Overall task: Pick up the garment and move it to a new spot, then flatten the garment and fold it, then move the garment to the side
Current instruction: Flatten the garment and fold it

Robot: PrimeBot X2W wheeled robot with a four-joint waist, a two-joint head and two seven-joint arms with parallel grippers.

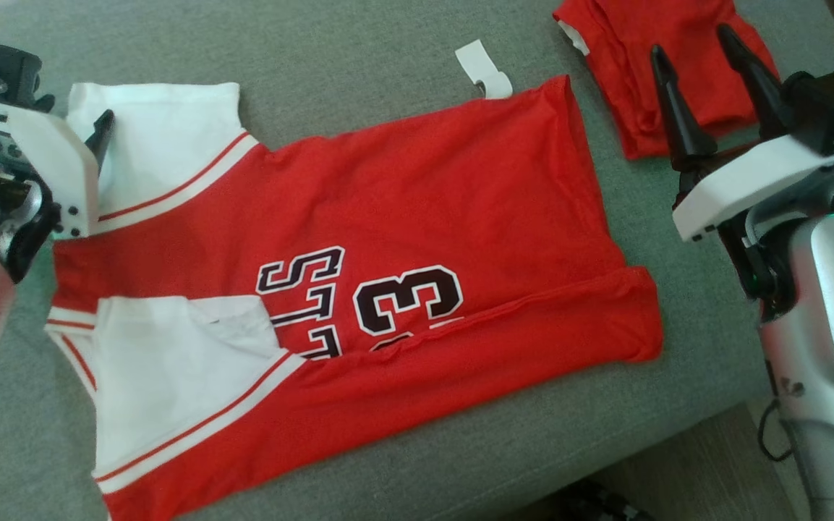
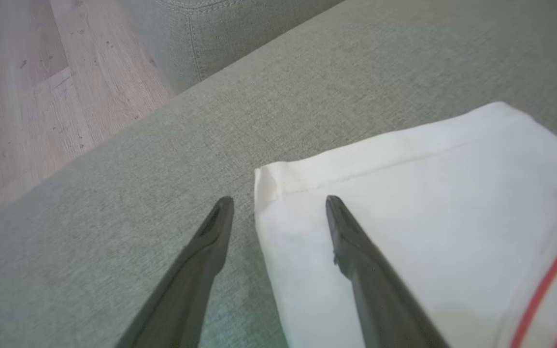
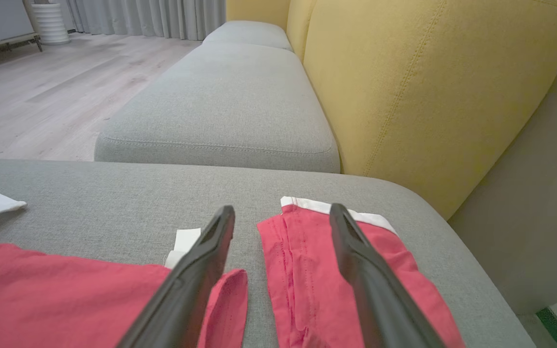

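The garment (image 1: 402, 217), a red jersey with white sleeves, lies spread on the grey sofa seat (image 1: 315, 58) across the middle of the head view. Its long axis runs left to right and climbs slightly toward the right, with the sleeves at the left end and the hem at the right end. Its lower long edge is turned up over the numbers, so the fold looks to be half made, and the upper long edge is probably next. The left fingers (image 2: 348, 241) are spread wide and hold nothing. They sit at the upper left of the head view, and in the left wrist view they straddle the outer corner of the upper sleeve (image 2: 428, 193), one tip over the white cloth and the other over bare seat. I cannot tell whether either tip is touching. The right fingers (image 1: 679, 108) are also wide apart and empty. They hang at the upper right over a second red piece (image 1: 615, 79), which lies apart from the jersey. The upper hem corner (image 1: 558, 90) is to their left and lower in the frame. So the left arm is on its end of the upper edge, while the right arm must come left to reach the hem corner.
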